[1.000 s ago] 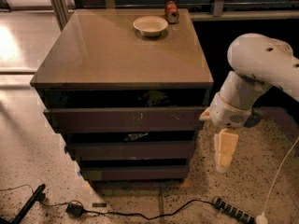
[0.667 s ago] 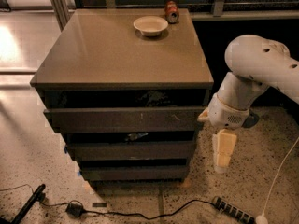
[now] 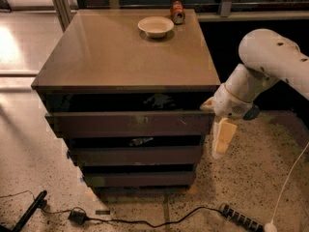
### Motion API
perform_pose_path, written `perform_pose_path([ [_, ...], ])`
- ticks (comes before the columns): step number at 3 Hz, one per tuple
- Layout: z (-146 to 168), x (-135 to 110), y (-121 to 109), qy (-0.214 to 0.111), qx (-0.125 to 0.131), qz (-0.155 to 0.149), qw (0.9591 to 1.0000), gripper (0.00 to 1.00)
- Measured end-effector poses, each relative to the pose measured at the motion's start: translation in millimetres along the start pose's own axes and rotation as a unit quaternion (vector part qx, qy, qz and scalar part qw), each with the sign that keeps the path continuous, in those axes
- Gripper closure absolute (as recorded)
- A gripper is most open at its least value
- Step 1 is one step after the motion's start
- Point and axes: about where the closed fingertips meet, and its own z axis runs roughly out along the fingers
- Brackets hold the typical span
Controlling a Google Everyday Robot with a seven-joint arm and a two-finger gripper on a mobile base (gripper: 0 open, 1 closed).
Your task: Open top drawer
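Fingers (image 3: 226, 132): pale cream, pointing straight down, wide open though the gap is hidden from this side, and holding nothing.
Gripper (image 3: 219, 152): hangs just beside the cabinet's (image 3: 125, 57) front right corner, below the edge of the cabinet top; its tip is about level with the second drawer.
Arm (image 3: 270, 57): white and bulky, coming in from the right of the cabinet and bending down to the wrist at that same corner.
Top drawer (image 3: 128, 123): highest of the three on the cabinet's front, a long dark panel with small pale scuffs. A dark gap runs between it and the cabinet top. Its right end is just beside the gripper; I cannot tell whether they touch.
Lower drawers (image 3: 135, 154): two dark fronts stacked under the top drawer, with a dark gap above each.
Bowl (image 3: 155, 26): pale, upright, on the cabinet top near its back edge.
Can (image 3: 177, 12): reddish, just behind and to the right of the bowl, at the back edge.
Floor (image 3: 270, 187): speckled. A black cable (image 3: 145, 222) trails in front of the cabinet's foot to a power strip (image 3: 241, 219) on the right.
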Motion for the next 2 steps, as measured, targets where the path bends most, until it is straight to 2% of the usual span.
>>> perform_pose_path([
  [1,15.0,-8.0,-11.9,-0.009,-0.013,-0.008,0.9998,0.0],
  [2,50.2,-44.0,-43.3,-0.032,-0.049,-0.033,0.9977,0.0],
])
